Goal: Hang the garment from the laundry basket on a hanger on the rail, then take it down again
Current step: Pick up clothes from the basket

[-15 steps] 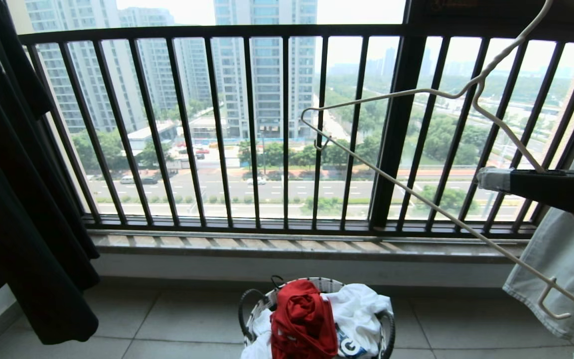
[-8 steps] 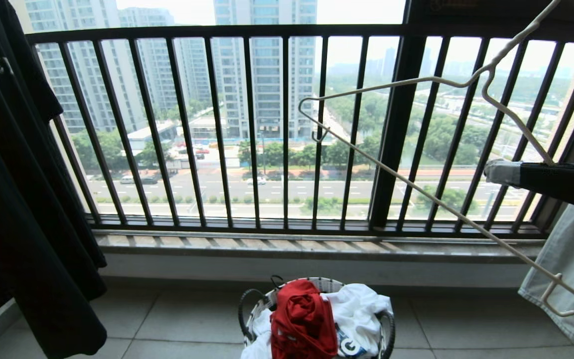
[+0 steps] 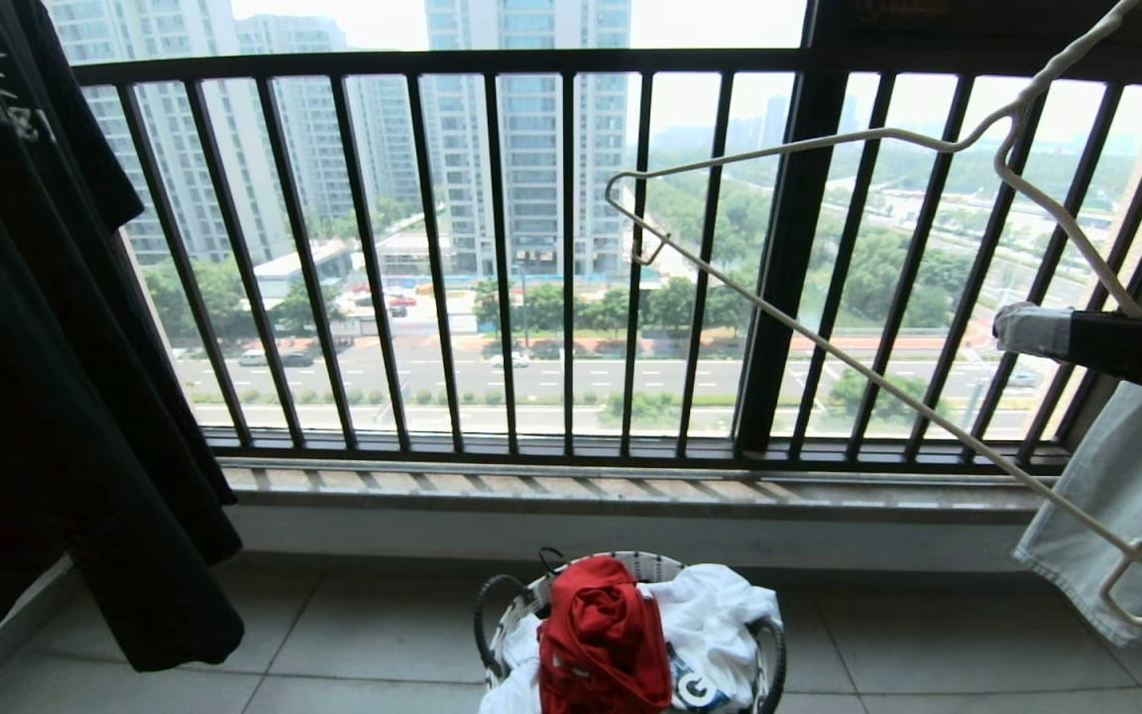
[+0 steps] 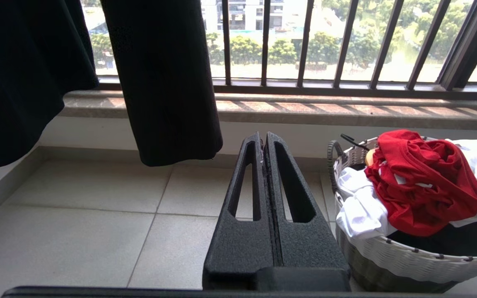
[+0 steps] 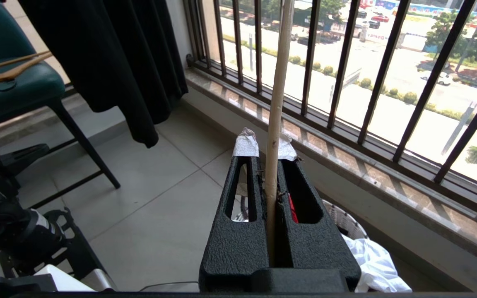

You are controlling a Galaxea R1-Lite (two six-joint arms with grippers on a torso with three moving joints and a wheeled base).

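Note:
The red garment (image 3: 601,635) lies crumpled on top of the white laundry basket (image 3: 492,615) on the floor below the window. The pale wire hanger (image 3: 868,374) hangs tilted in the air at the right. My right gripper (image 3: 1022,330) is shut on one of its sloping wires. In the right wrist view the hanger wire (image 5: 278,82) runs up between the taped fingertips of the right gripper (image 5: 265,145). My left gripper (image 4: 263,138) is shut and empty, low beside the basket (image 4: 408,260) and the garment (image 4: 425,182). The rail is out of view.
A black shirt (image 3: 56,397) hangs at the left. A pale grey-green garment (image 3: 1116,496) hangs at the right behind the hanger. The dark barred window railing (image 3: 531,258) and stone ledge (image 3: 581,491) stand behind. White cloth (image 3: 720,615) fills the basket. A green chair (image 5: 10,82) stands further back.
My right gripper has carried the hanger to the right and slightly up. The black shirt at the left has swung to the right. Basket and garment have not moved.

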